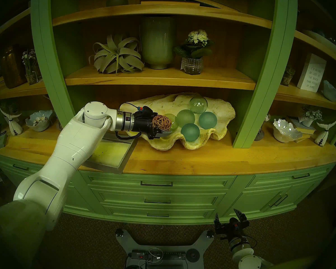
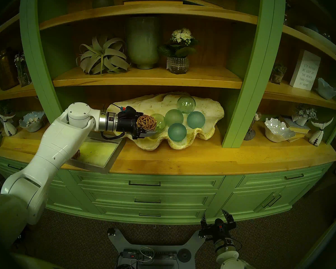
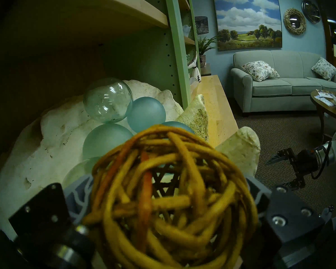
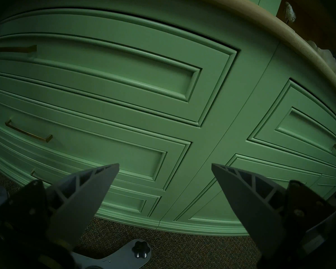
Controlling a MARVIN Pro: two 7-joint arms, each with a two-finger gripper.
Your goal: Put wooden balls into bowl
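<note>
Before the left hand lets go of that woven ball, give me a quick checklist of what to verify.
1. Grip: left hand shut on the rattan ball: ok.
2. Ball over the clam-shell bowl, inside its left rim: ok.
3. Landing spot: a pale glass sphere sits right beside the ball; whether it lies directly underneath: cannot tell.
4. Height above the bowl floor: cannot tell.
5. Right hand open, low by the drawers, clear of the bowl: ok.
6. Second rattan ball waits on the grey tray, mostly hidden behind the arm: ok.
</note>
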